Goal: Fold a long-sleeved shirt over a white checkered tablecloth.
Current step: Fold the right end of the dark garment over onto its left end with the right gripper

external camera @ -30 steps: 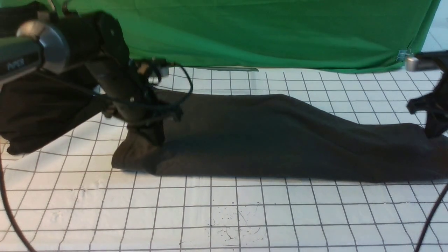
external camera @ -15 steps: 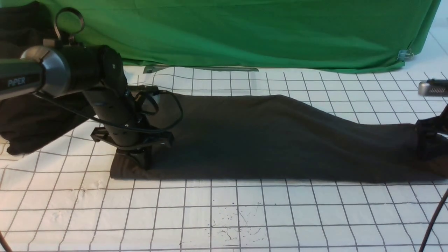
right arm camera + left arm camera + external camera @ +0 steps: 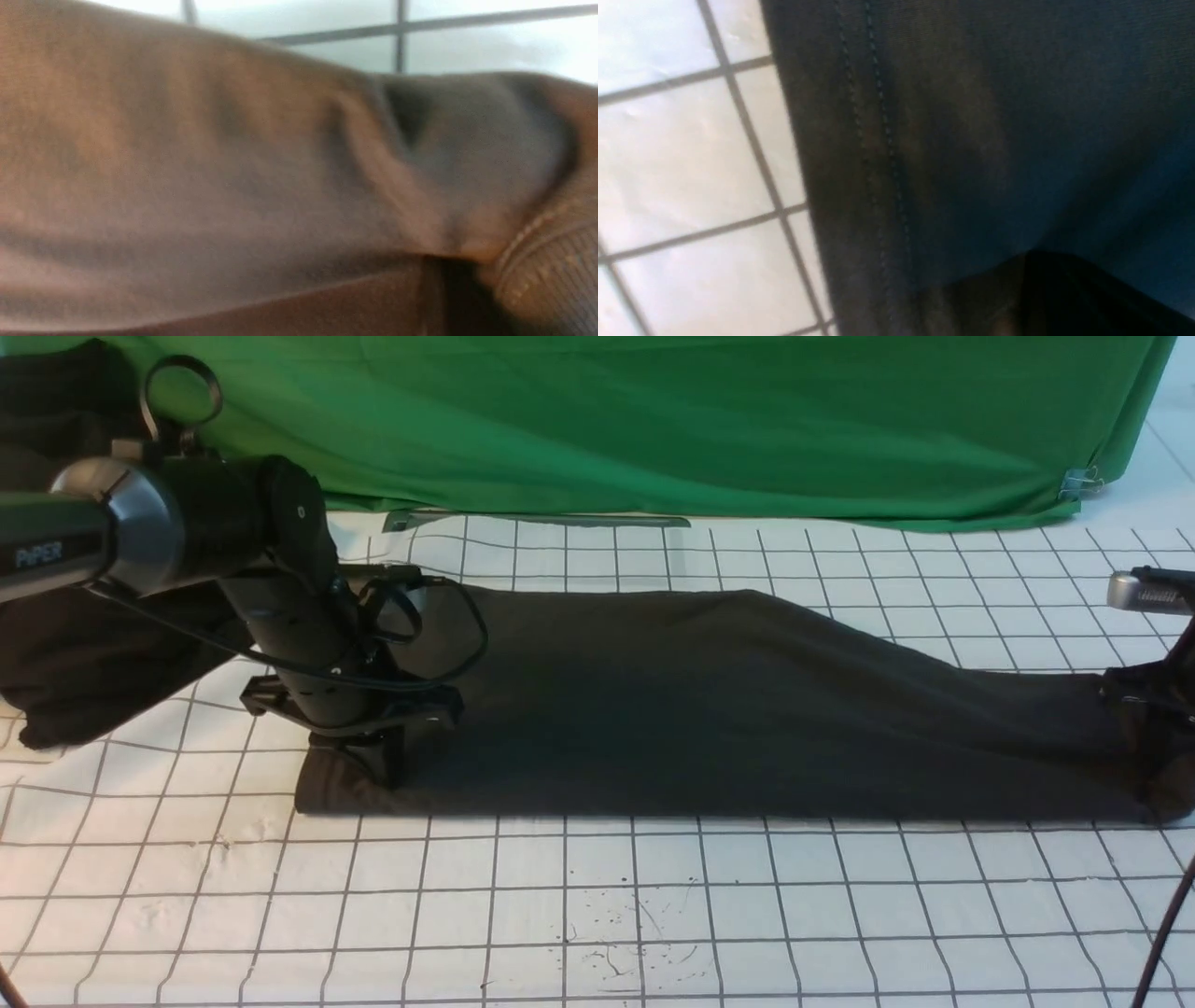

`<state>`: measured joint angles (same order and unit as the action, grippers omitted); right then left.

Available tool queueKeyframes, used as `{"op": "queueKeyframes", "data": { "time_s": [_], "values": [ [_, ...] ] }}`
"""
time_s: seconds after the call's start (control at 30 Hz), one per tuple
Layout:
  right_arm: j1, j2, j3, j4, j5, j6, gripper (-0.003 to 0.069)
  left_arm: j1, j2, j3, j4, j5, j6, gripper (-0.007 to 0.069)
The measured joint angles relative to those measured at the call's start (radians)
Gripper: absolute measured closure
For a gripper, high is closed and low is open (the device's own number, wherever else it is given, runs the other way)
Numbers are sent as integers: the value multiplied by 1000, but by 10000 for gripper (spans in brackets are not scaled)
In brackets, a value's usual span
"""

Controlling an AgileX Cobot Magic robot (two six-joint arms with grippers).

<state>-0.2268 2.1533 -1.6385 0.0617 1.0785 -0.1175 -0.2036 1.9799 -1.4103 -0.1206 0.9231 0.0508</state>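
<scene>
The long-sleeved shirt (image 3: 728, 709) lies as a long dark charcoal band across the white checkered tablecloth (image 3: 597, 896); its print is hidden. My left gripper (image 3: 378, 767) is down at the band's left end, shut on a bunch of the fabric. At the right end, my right gripper (image 3: 1158, 770) is low at the frame's edge and shut on the cloth. The left wrist view shows a stitched shirt hem (image 3: 878, 140) beside the tablecloth (image 3: 682, 154). Shirt fabric (image 3: 187, 163) and a ribbed band (image 3: 551, 275) fill the right wrist view.
A blacker heap of cloth (image 3: 84, 653) lies at the left behind my left arm. The plain green cloth (image 3: 653, 420) hangs along the back. A black cable (image 3: 1162, 933) runs down at the right front.
Both arms have come down, lowering the shirt's two ends onto the tablecloth. The left end was lifted and bunched a second ago; now it rests flat. The right gripper sank a little further.
</scene>
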Motion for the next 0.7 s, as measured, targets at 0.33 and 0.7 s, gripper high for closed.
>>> {"op": "queueKeyframes", "data": {
  "time_s": [0.33, 0.7],
  "values": [
    [-78, -164, -14, -62, 50, 50, 638, 5, -223, 2, 33, 46, 0, 629],
    [291, -273, -147, 28, 134, 151, 638, 5, -362, 2, -8, 44, -7, 629]
  ]
}}
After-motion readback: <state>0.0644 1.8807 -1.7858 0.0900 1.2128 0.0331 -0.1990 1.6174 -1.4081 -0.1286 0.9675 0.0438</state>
